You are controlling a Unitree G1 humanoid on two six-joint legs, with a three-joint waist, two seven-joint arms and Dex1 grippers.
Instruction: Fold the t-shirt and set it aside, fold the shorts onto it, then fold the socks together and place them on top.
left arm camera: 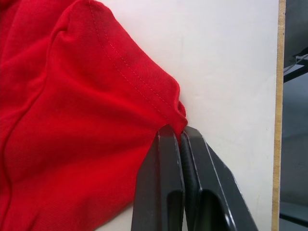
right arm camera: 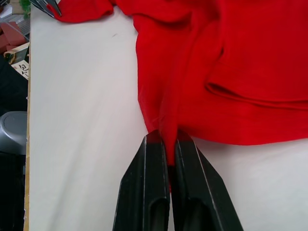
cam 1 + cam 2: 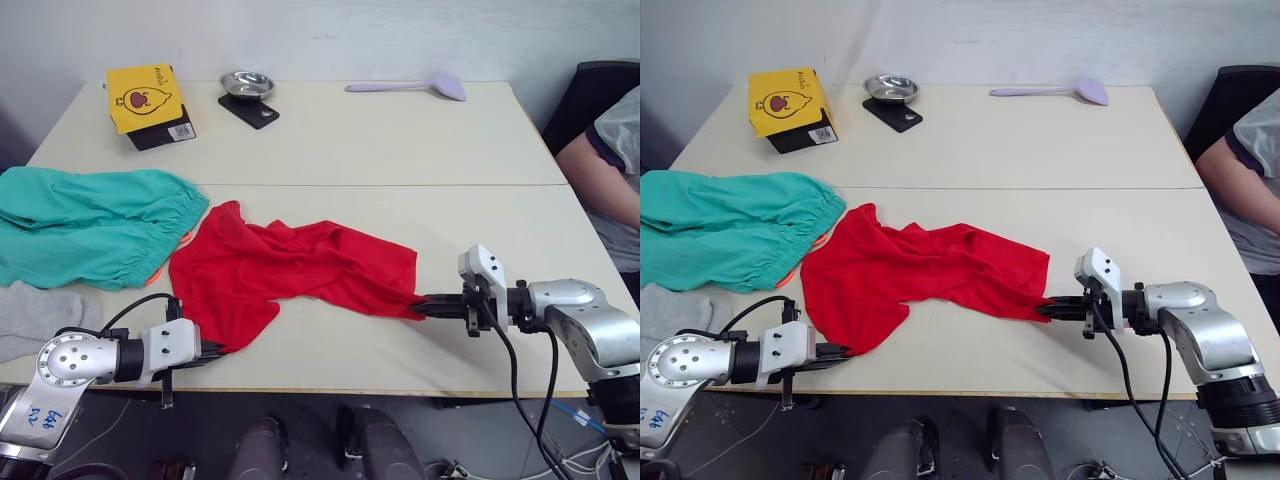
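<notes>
At the table's [image 3: 420, 140] far left edge a grey sock [image 3: 35, 315] lies flat near the front, with the teal shorts [image 3: 90, 225] bunched just behind it, their waistband touching the red shirt [image 3: 290, 270]. The left gripper [image 3: 222, 349] sits low at the front edge, its fingers [image 1: 168, 187] pinched tight on the shirt's near hem corner. The shirt itself sprawls crumpled across the middle of the near table half. Further back stand a yellow box [image 3: 147, 98], a small steel bowl [image 3: 247, 85] on a black base, and a lilac spatula [image 3: 410, 86]. On the right, the right gripper [image 3: 428, 306] has its fingers [image 2: 149, 187] clamped on the shirt's opposite corner. A person's arm [image 3: 595, 180] rests beyond the table's right edge.
</notes>
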